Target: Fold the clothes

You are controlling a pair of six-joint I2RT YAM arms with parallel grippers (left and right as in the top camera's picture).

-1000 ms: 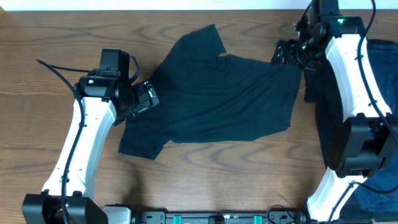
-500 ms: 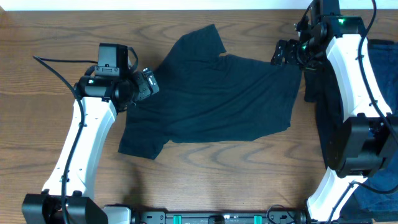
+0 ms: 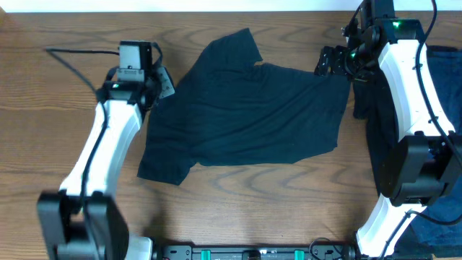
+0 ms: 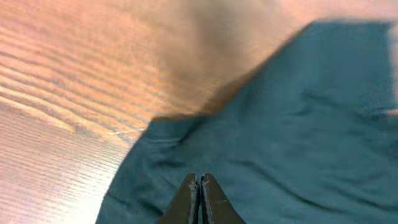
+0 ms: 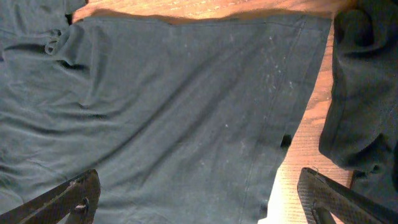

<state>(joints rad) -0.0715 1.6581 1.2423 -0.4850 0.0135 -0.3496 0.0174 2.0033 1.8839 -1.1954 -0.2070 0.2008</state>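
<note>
A black short-sleeved T-shirt lies spread on the wooden table, one sleeve toward the far edge and one toward the near left. My left gripper hovers at the shirt's left edge, shut. In the left wrist view its tips meet over the dark cloth, and no fold shows between them. My right gripper is open over the shirt's far right corner. In the right wrist view its fingers stand wide apart above the hem.
More clothes lie at the right: a dark heap behind the right arm, seen close in the right wrist view, and a navy blue piece at the near right corner. A black cable trails left of the left arm.
My left gripper went from wide open to shut and swung toward the far side along the shirt's left edge. The shirt and the right arm have not moved.
</note>
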